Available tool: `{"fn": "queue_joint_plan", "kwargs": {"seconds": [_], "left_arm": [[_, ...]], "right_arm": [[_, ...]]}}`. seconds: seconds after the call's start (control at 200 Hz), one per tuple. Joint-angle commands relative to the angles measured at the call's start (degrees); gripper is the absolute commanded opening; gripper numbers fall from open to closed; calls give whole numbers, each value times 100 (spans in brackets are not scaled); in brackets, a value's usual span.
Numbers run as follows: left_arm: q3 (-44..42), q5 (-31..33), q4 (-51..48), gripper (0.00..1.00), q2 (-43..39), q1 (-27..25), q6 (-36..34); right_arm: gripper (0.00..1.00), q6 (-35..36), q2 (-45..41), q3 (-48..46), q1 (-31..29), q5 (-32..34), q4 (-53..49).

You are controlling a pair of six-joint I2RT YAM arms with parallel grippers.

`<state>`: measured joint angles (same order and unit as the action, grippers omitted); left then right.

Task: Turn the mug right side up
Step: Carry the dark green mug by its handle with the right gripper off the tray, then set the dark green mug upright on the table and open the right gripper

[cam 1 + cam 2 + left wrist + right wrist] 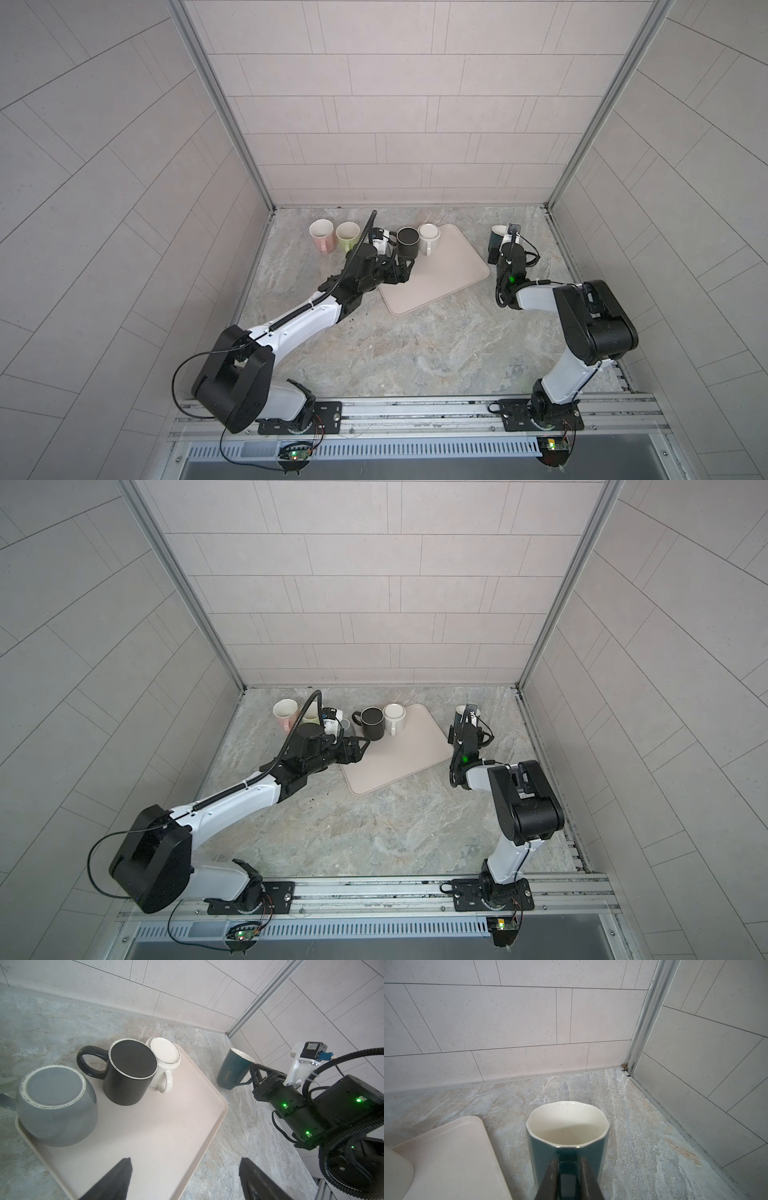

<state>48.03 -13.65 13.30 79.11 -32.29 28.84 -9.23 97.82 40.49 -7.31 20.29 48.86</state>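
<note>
A teal mug (pixel 566 1136) with a cream inside stands mouth up on the stone tabletop, right of the tray (pixel 449 274). My right gripper (pixel 568 1159) is shut on its handle, which also shows in the left wrist view around the teal mug (pixel 232 1070). Three mugs sit upside down along the tray's far edge: grey (pixel 56 1105), black (pixel 128 1076) and white (pixel 164 1057). My left gripper (pixel 185 1161) hangs open over the tray's near left part with nothing between its fingers. The left wrist mostly hides the grey mug in both top views.
A pink mug (pixel 322 235) and a green mug (pixel 348 236) stand mouth up near the back wall, left of the tray. The teal mug (pixel 496 239) is close to the back right corner and the side wall rail.
</note>
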Motion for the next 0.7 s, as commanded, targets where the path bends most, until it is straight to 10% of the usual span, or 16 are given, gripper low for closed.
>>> {"fn": "queue_joint_plan", "kwargs": {"seconds": [0.0, 0.696], "left_arm": [[-22, 60, 80, 87, -168, 4, -63], [-107, 388, -20, 89, -535, 13, -247]], "right_arm": [[4, -27, -99, -24, 43, 233, 300], [5, 150, 169, -103, 90, 406, 581]]}}
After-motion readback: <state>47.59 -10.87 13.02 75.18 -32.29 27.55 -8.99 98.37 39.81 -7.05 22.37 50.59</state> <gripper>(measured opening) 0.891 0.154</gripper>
